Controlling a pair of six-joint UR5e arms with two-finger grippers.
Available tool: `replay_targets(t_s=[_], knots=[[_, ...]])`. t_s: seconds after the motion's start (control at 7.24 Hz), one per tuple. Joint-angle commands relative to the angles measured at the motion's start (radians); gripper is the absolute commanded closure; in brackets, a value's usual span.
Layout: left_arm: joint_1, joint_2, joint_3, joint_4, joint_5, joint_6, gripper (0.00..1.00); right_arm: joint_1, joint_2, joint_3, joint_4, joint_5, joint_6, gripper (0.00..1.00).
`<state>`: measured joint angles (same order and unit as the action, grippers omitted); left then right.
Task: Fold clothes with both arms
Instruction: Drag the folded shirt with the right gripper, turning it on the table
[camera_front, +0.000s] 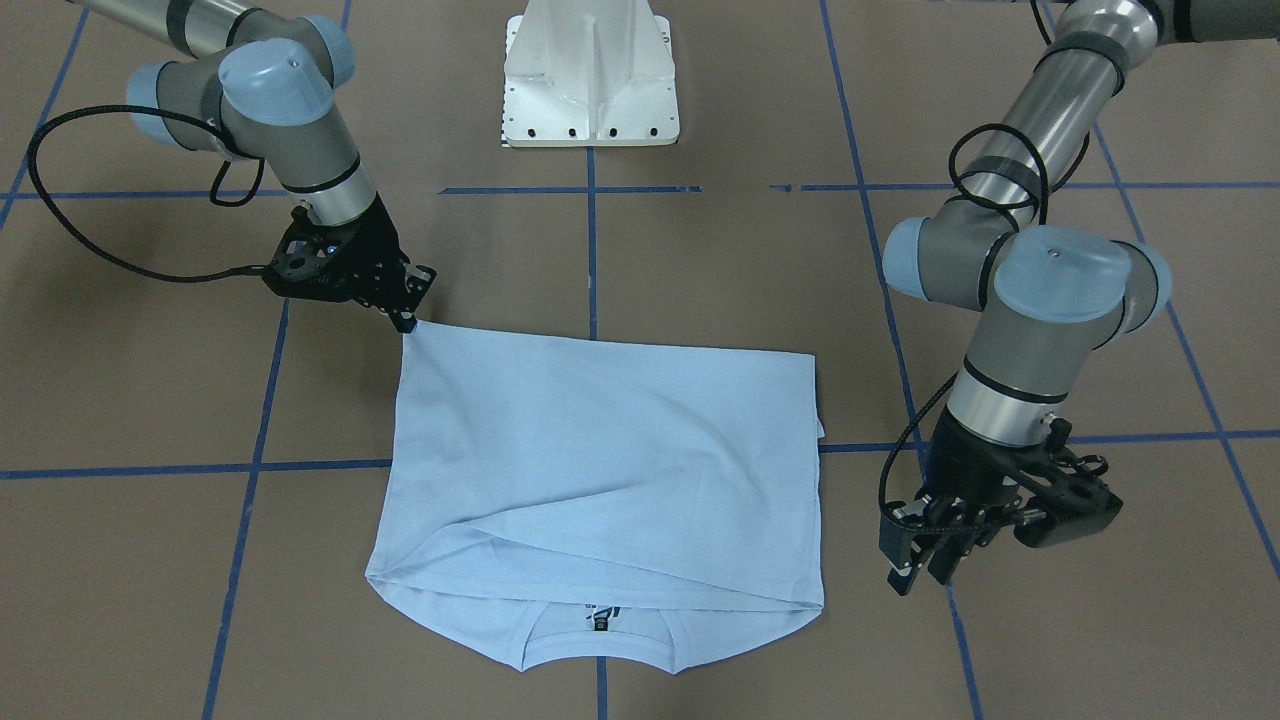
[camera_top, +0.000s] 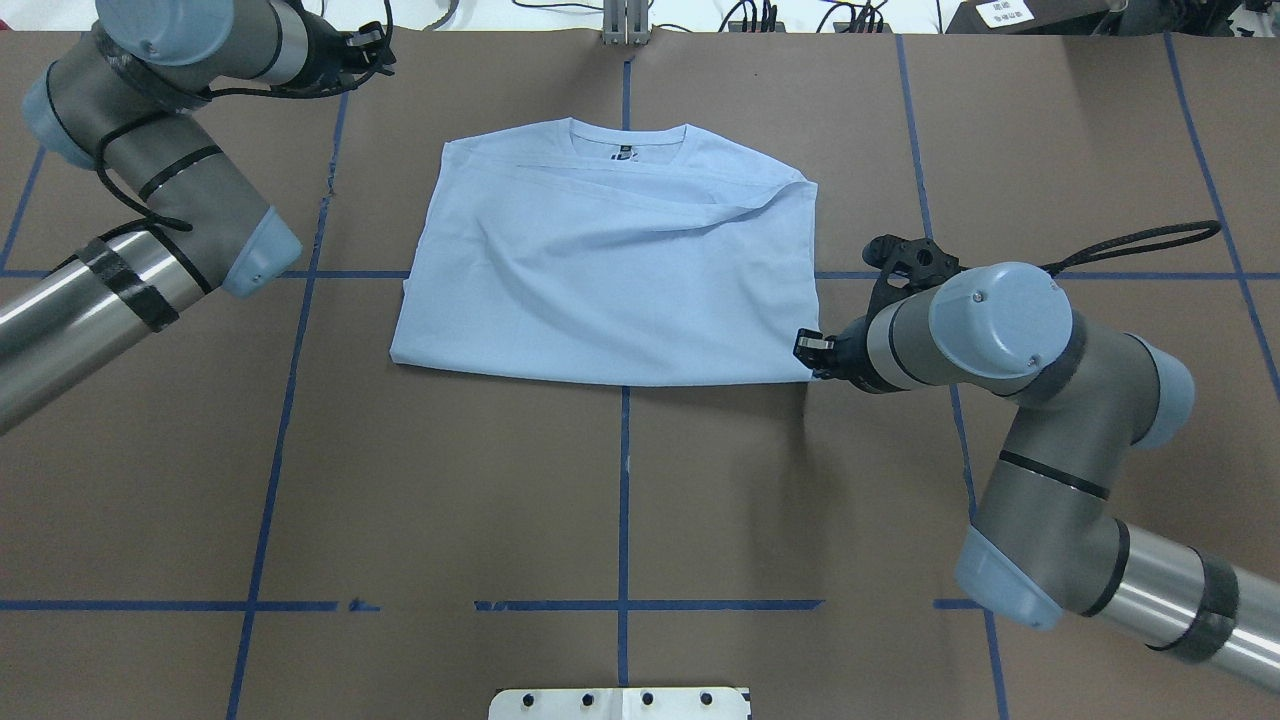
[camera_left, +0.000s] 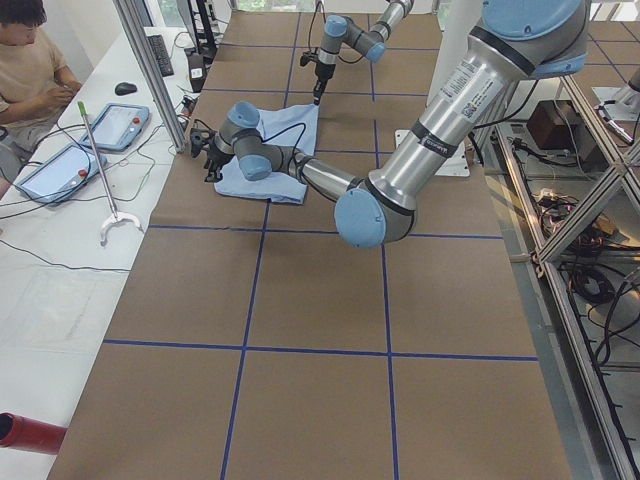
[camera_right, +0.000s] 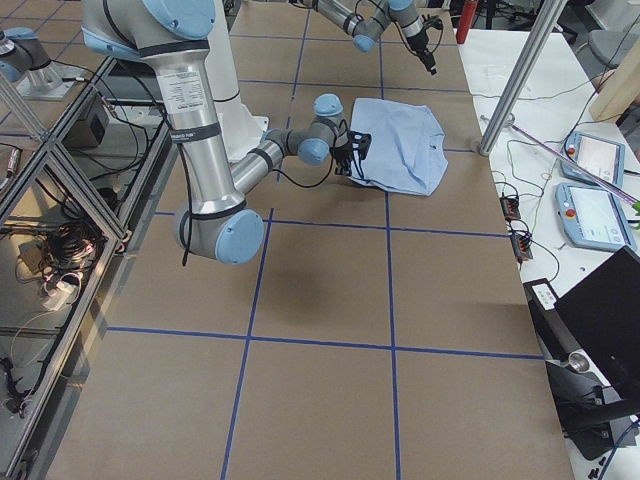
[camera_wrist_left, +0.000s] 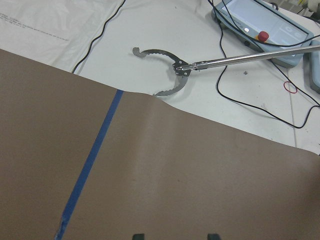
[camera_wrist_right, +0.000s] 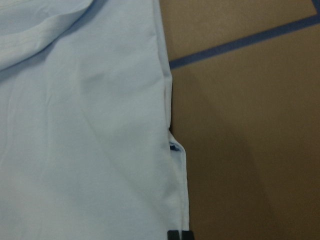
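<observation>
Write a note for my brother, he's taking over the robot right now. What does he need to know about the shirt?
Right gripper: shut on the T-shirt, at the corner nearest the robot on its right side.
Left gripper: open, holding nothing, over bare table beside the collar end.
T-shirt: lying flat mid-table, collar pointing away from the robot.
Done: the lower half looks folded up almost to the collar.
Left: probably more folds to make it smaller. The left gripper has not yet taken a corner.
</observation>
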<state>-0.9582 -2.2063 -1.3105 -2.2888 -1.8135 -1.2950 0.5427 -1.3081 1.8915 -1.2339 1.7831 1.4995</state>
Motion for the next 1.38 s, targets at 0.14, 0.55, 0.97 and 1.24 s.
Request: replay_targets(t_s=[0.14, 0.55, 0.97, 1.24], knots=[[0.028, 0.131, -0.226, -0.027, -0.144, -0.024, 0.36, -0.174, -0.216, 0.245, -0.007, 0.042, 0.057, 1.0], [0.183, 0.194, -0.349, -0.034, -0.228, -0.098, 0.0, -0.285, -0.379, 0.365, -0.01, 0.148, 0.076, 1.0], [0.202, 0.198, -0.354, -0.024, -0.23, -0.154, 0.0, -0.45, -0.347, 0.367, -0.004, 0.13, 0.337, 0.01], [0.22, 0.195, -0.377, -0.026, -0.283, -0.278, 0.0, -0.487, -0.327, 0.37, -0.004, 0.089, 0.341, 0.0]])
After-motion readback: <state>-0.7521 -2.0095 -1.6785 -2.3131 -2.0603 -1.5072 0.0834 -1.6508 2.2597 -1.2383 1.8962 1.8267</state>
